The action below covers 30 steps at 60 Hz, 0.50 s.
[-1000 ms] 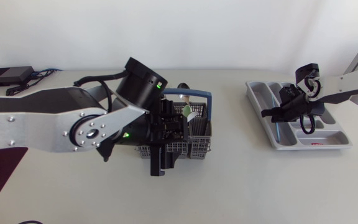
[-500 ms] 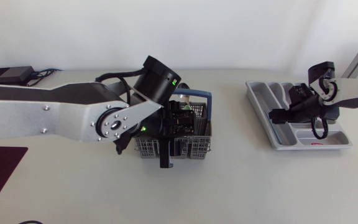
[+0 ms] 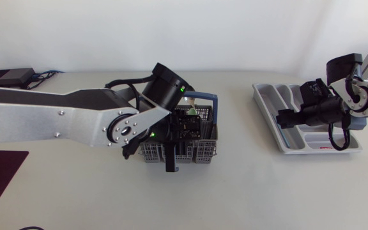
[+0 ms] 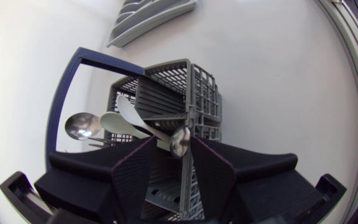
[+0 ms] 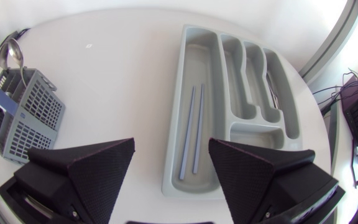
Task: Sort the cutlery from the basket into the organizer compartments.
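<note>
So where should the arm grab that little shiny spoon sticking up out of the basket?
Probably at the bowl or the neck just under it, coming straight down from above. The small metal spoon stands bowl-up in the basket, its handle buried among the compartment walls, so only the top is free. The left gripper hangs over it, fingers open either side.

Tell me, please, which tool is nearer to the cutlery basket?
Left. The left tool hangs directly over the basket; the right tool is well away from it, over the organizer.
</note>
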{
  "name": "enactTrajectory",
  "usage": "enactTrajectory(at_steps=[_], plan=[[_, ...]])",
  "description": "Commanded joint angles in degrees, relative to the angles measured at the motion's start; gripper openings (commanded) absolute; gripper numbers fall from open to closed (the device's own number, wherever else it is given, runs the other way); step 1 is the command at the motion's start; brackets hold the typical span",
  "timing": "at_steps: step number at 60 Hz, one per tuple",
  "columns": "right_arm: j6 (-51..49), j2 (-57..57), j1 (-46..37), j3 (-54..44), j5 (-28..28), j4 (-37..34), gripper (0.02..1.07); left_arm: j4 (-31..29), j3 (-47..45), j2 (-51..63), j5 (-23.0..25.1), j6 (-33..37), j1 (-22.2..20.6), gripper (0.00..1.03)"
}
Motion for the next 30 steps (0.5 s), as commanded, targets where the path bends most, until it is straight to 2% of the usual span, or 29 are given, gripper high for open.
enactTrajectory(at_steps=[1,30], plan=[[-0.95,-1.67,0.71,-2.05,1.13,0.42,0.89,0.69,1.59,1.54,-0.51,1.54,0.08,0.37],[-1.04,-3.52,3.17,-3.36,2.36,0.42,0.89,2.27,2.03,1.54,-1.38,2.25,0.96,0.37]])
